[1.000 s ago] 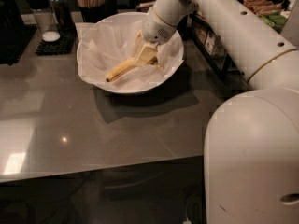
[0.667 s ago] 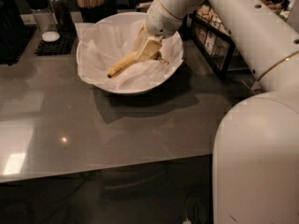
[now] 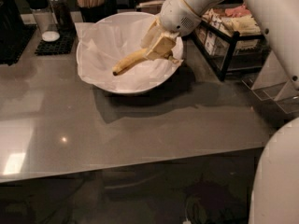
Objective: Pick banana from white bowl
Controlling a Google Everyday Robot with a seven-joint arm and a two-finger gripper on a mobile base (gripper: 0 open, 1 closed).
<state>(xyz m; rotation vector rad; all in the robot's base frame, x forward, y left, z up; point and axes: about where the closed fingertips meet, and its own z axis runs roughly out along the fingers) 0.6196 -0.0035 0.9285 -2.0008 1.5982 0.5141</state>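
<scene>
Hand [image 3: 157,52] is hovering over the right half of the white bowl [image 3: 132,89], pale fingers pinching the banana [image 3: 131,62] at its upper right end. Arm [image 3: 191,6] is reaching in from the upper right.

Banana is hanging slantwise inside the bowl's outline, free dark tip pointing down-left over the paper lining [image 3: 105,41]. Whether that tip is touching the paper or clearing it, cannot tell. Bowl is sitting on the grey tabletop [image 3: 140,129] towards the back, with a wire rack of packets [image 3: 229,27] just beside it on the right.

Handling, as a judgement: fruit is looking light and small, firm enough to be keeping its curve while held by one end, but soft under the skin, so a hard squeeze is risking bruising or splitting. Skin is looking smooth, likely a bit slippery. An end grip is leaving the long free part levering against the fingers, so a hold nearer the middle would be steadier. Crinkled paper is loose and could be dragging along.

Against the frame a second back: banana is sitting higher and further right and tilting about the same, and the hand and wrist are rising with it. Bowl and paper are showing no shift.
</scene>
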